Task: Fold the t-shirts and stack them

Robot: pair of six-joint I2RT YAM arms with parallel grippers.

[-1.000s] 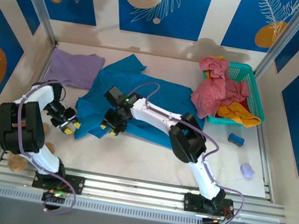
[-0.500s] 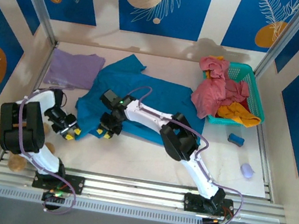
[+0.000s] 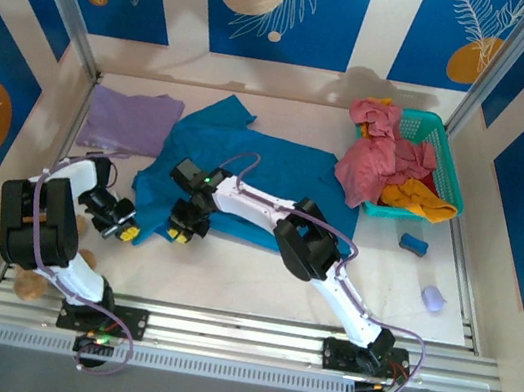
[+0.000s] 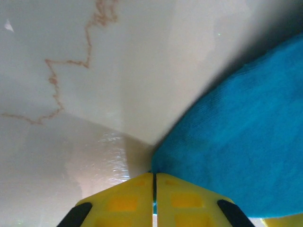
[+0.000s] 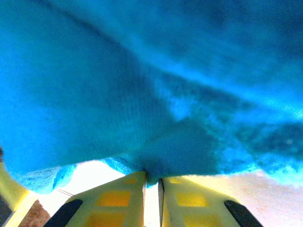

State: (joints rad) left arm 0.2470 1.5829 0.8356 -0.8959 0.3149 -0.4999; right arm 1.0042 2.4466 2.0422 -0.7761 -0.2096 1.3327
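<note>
Teal shirt [image 3: 256, 170] spread on table [image 3: 258, 277], just left of basket [image 3: 451, 160]. Left gripper [image 4: 154, 176] pressed together, pinching shirt's near hem corner, end farthest from basket. Right gripper [image 5: 152, 178] just basket-side of it, nipping bunched hem. Lavender shirt [image 3: 131, 120] flat, farther left still. Pink shirt [image 3: 375, 160] draped over basket's left rim. Orange shirt [image 3: 419, 198] inside basket.

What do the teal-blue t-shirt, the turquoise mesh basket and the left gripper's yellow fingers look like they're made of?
Teal-blue t-shirt: soft matte knit cloth, probably cotton jersey; a fine fabric grain and loose folds show.
Turquoise mesh basket: likely rigid moulded plastic, with an open grid wall.
Left gripper's yellow fingers: seemingly hard, smooth plastic with moulded square recesses.
</note>
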